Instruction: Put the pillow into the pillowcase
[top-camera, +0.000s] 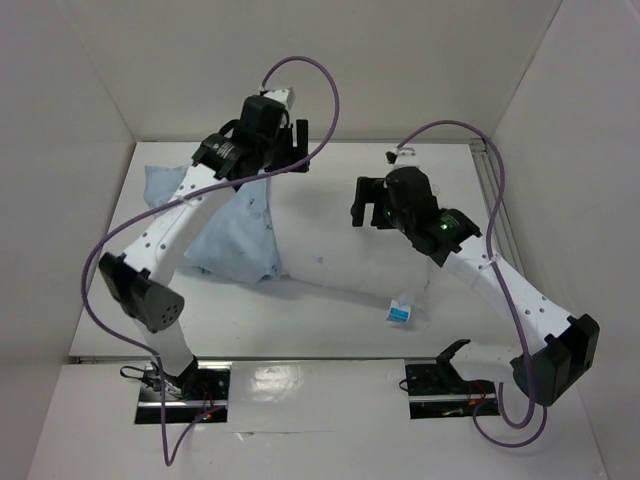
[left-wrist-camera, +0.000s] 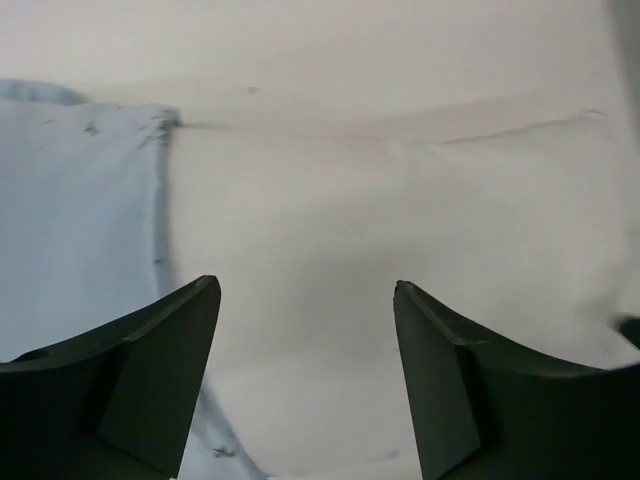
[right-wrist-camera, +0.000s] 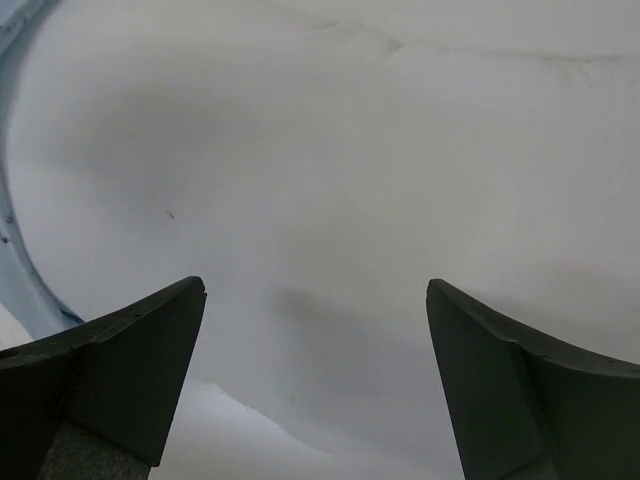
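Note:
The white pillow lies across the middle of the table, its blue-and-white tag at the near edge. The light blue pillowcase lies bunched at the left, and the pillow's left end disappears under its hem. My left gripper hovers over the far part of that hem, open and empty. In the left wrist view the pillowcase is at the left, the pillow fills the rest, and nothing sits in the gripper. My right gripper hangs open over the pillow. A strip of pillowcase shows left of the gripper.
White walls close in the table at the left, back and right. A metal rail runs along the right side. Purple cables loop over both arms. The arm bases sit at the near edge.

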